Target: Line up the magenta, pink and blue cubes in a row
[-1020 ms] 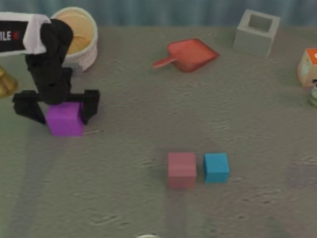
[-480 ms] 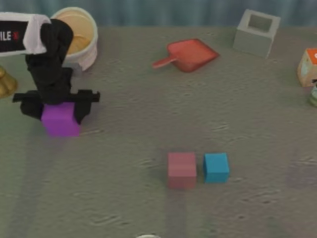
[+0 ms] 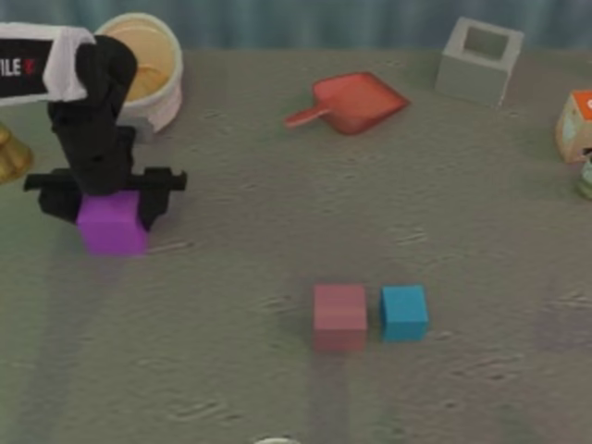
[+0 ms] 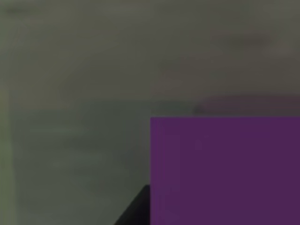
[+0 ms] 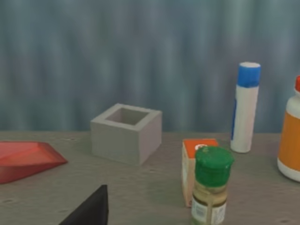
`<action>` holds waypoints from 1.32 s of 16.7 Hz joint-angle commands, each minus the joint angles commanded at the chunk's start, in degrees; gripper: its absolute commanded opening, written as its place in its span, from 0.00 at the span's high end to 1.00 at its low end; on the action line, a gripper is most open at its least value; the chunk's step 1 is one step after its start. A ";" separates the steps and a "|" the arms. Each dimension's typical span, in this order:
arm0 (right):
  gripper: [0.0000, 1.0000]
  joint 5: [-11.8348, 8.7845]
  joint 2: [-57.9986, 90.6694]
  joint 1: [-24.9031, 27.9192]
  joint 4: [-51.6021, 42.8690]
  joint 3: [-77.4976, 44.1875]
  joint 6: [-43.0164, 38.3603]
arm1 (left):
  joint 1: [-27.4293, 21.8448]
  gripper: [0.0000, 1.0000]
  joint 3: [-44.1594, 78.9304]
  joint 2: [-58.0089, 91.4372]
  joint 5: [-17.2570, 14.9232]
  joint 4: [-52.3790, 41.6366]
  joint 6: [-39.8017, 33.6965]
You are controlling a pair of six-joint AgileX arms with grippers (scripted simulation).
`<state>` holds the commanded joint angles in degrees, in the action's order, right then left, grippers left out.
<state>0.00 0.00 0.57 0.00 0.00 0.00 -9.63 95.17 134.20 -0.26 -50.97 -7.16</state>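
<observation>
Grey table [image 3: 277, 388], blue curtain behind. Cream tub [image 3: 153, 65] upper left holds tan contents; grey box [image 3: 479, 60] upper right is hollow. Left gripper [image 3: 111, 205] pinches magenta cube [image 3: 111, 222] at left; pink cube [image 3: 339, 310] and blue cube [image 3: 404, 311] sit just beside each other, lower centre.

Three cubes: magenta cube [image 3: 113, 222]; pink cube [image 3: 339, 309]; blue cube [image 3: 403, 311]; one grey frame [image 3: 479, 61]; one red scoop [image 3: 351, 101]

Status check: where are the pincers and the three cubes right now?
Left pincer shut on magenta cube, far left. Right arm out of top view. Pink cube and blue cube side by side, centre. Path between clear.
</observation>
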 joint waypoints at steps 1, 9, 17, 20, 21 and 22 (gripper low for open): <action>0.00 0.00 0.00 0.00 0.00 0.00 0.00 | 0.00 1.00 0.00 0.00 0.00 0.00 0.00; 0.00 0.00 0.00 0.00 0.00 0.00 0.00 | 0.05 1.00 0.86 -0.86 0.07 -1.17 0.19; 0.00 0.00 0.00 0.00 0.00 0.00 0.00 | 1.18 1.00 7.93 -5.71 0.12 -13.16 -0.03; 0.00 0.00 0.00 0.00 0.00 0.00 0.00 | 0.86 1.00 7.81 -5.51 0.14 -13.03 0.07; 0.00 0.00 0.00 0.00 0.00 0.00 0.00 | 0.72 1.00 7.70 -5.60 0.14 -13.01 -0.07; 0.00 0.00 0.00 0.00 0.00 0.00 0.00 | -0.01 1.00 7.09 -6.09 0.15 -12.89 -0.80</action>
<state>0.00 0.00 0.57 0.00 0.00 0.00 -9.64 102.26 128.11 -0.11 -63.85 -7.95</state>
